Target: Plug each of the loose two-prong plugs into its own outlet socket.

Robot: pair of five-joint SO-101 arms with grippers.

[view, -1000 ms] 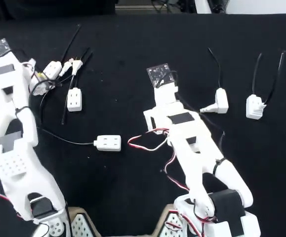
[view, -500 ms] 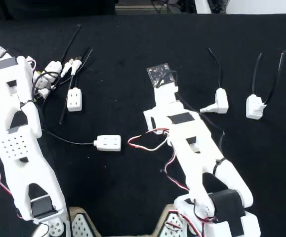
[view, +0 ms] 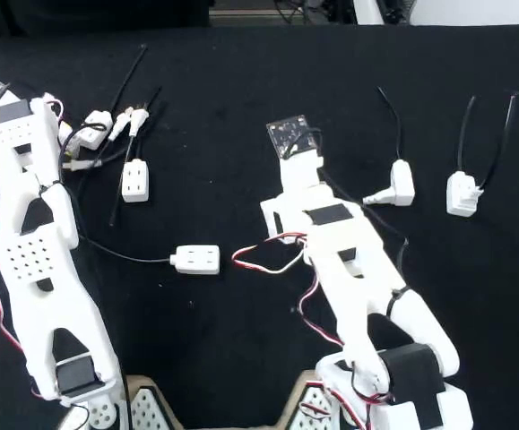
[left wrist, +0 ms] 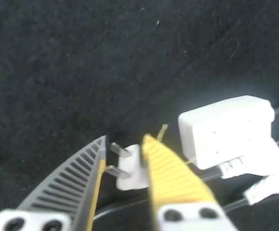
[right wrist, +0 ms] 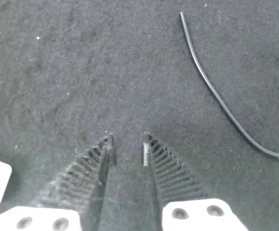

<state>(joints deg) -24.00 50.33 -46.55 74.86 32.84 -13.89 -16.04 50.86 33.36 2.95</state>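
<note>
My left gripper [left wrist: 125,142] is closing on a small white two-prong plug [left wrist: 129,168], whose prongs point at the grey finger [left wrist: 76,187]; the yellow finger [left wrist: 170,178] is at its other side. A white adapter block [left wrist: 226,132] lies just beyond. From above, this arm stands at the far left beside a tangle of white plugs [view: 93,124] and black cables. Two white outlet sockets lie nearby, one [view: 134,179] close to the tangle and one [view: 196,259] nearer the middle. My right gripper [right wrist: 127,139] hovers over bare cloth, open by a narrow gap and holding nothing.
Two more white plugs [view: 401,184] [view: 461,193] with black cable stubs lie at the right. A thin black cable [right wrist: 216,91] runs past my right gripper. Red and white arm wires [view: 272,260] loop on the black cloth near the middle socket.
My left arm has shifted only slightly and come down to the plug. The right arm has not moved.
</note>
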